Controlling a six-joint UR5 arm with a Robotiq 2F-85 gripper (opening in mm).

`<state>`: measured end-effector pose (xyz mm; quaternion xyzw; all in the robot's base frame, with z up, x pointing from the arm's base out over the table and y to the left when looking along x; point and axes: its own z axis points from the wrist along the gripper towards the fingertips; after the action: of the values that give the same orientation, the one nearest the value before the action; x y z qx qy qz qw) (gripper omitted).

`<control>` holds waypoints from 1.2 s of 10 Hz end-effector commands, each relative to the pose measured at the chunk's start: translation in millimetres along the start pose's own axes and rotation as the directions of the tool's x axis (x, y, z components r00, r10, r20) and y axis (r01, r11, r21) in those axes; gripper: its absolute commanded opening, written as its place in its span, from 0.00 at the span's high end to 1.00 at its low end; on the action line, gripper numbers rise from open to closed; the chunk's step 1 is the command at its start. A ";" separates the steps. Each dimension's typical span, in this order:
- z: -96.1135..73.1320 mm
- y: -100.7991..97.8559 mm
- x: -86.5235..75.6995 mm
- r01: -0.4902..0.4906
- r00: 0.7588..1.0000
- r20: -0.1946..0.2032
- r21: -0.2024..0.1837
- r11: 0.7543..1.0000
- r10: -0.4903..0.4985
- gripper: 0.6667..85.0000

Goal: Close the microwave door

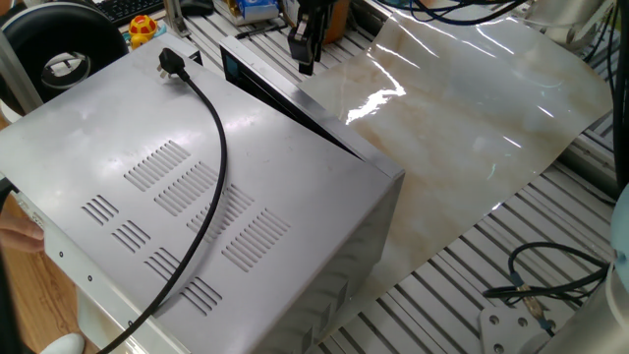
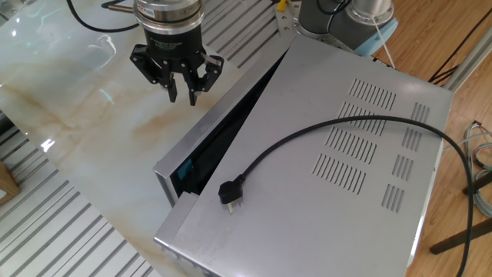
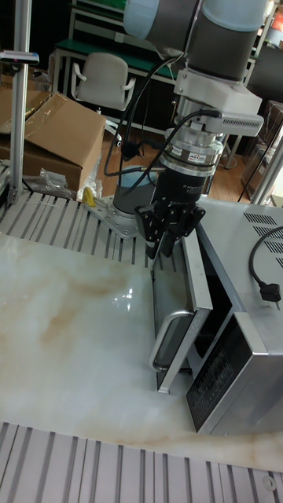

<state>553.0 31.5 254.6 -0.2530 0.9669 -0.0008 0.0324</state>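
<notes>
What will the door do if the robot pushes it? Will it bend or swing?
The door probably swings, not bends: it looks like a stiff panel with a metal rim, already ajar from the microwave. It should move easily. The gripper hangs beside it, not touching.

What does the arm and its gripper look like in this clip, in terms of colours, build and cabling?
The arm has a thick dark grey link with a pale blue cap, then a white block and a round silver-and-black wrist section. Black cables loop beside it. The gripper is black, with linkage bars that taper to two slim fingers. Small lettering shows on the wrist and gripper.
</notes>
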 end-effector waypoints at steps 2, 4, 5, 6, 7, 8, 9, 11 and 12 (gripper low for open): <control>0.7 4.1 -12.1 0.014 1.000 -0.012 -0.004 1.000 -0.014 0.60; -1.1 9.8 -21.1 0.010 1.000 -0.013 -0.008 1.000 -0.011 0.60; -1.5 9.9 -21.0 0.015 1.000 -0.013 -0.009 1.000 -0.015 0.60; -1.9 7.0 -17.2 0.032 0.999 -0.009 -0.006 0.999 -0.032 0.60; -1.9 7.5 -16.7 0.041 0.999 -0.004 -0.012 0.999 -0.041 0.60; -1.9 7.7 -17.2 0.042 0.999 -0.002 -0.012 0.999 -0.042 0.60; -1.9 7.4 -17.0 0.042 0.999 -0.003 -0.011 0.999 -0.042 0.60; -1.9 8.2 -17.0 0.041 0.999 -0.003 -0.014 0.999 -0.041 0.60; -1.9 8.7 -18.7 0.048 0.999 0.004 -0.016 0.999 -0.048 0.59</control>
<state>563.8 44.1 256.1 -0.2727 0.9617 -0.0012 0.0273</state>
